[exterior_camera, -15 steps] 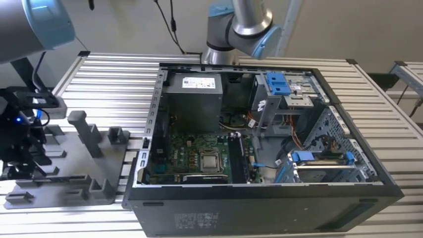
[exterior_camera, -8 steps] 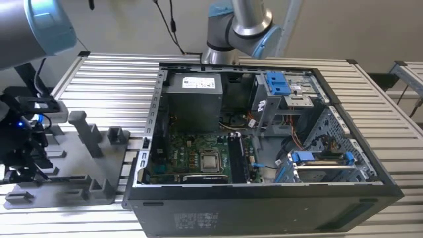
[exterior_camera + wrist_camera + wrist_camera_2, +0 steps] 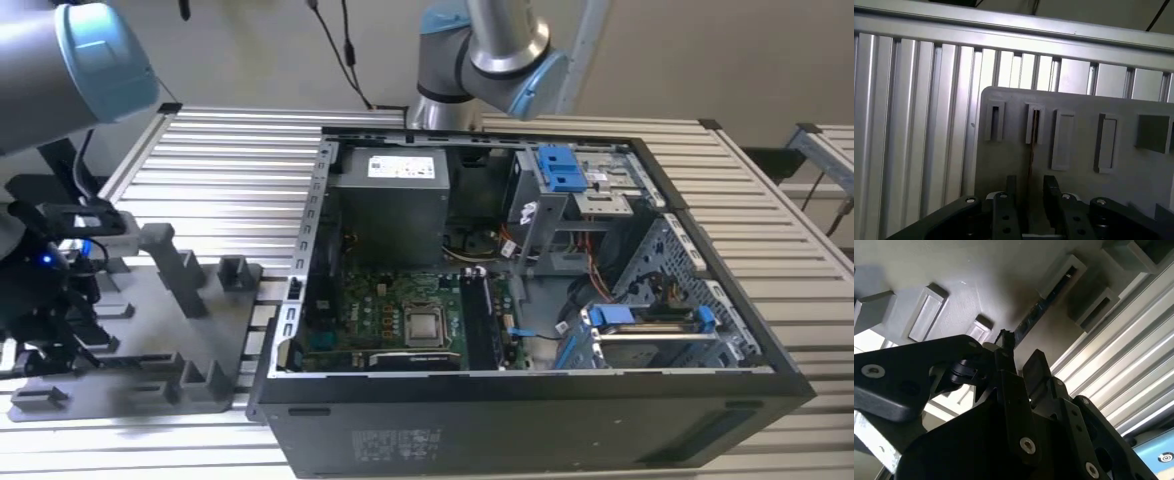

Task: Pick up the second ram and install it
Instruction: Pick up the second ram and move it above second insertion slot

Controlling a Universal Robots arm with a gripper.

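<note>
Your gripper (image 3: 1029,182) is down over the grey tray (image 3: 1014,102) with its fingers spread, one on each side of the second ram (image 3: 1030,145). The strip stands on edge in its tray slot. In the second wrist view the fingers appear not to touch it, though the angle is poor. Nothing is lifted yet, so grasp, carry and seating all remain. Farther off, the open computer case (image 3: 534,420) shows its black memory slots (image 3: 477,320) beside the processor.
</note>
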